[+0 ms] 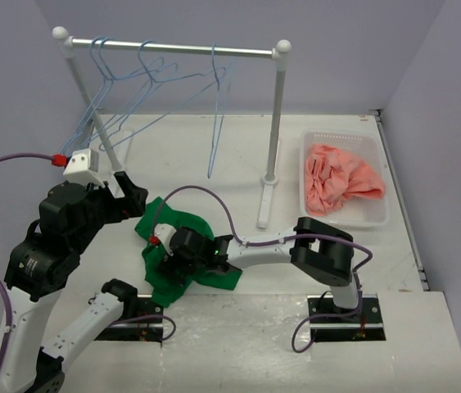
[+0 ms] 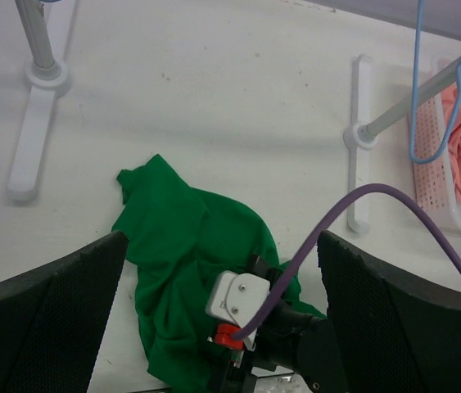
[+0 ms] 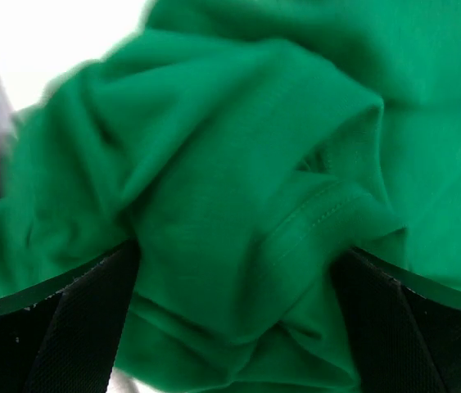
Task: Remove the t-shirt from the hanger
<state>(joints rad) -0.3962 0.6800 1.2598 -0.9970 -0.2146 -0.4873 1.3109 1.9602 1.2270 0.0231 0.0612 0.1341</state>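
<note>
The dark-green t-shirt (image 1: pixel 158 225) lies crumpled on the table, off the blue wire hangers (image 1: pixel 152 78), which hang bare on the rail. My right gripper (image 1: pixel 169 260) is lowered onto the shirt. In the right wrist view its jaws (image 3: pixel 234 270) stand open and wide, with bunched folds and a stitched hem of the t-shirt (image 3: pixel 238 164) between them. My left gripper (image 1: pixel 137 199) hovers above the shirt's far-left edge, open and holding nothing. The left wrist view looks down between the left gripper's spread fingers (image 2: pixel 222 246) at the t-shirt (image 2: pixel 177 237).
The white clothes rack (image 1: pixel 173 49) spans the back, its left post (image 1: pixel 103 143) right beside my left gripper and its right post's foot (image 1: pixel 267 205) just behind my right forearm. A white basket (image 1: pixel 341 135) at the right holds a salmon-pink cloth (image 1: pixel 341 180).
</note>
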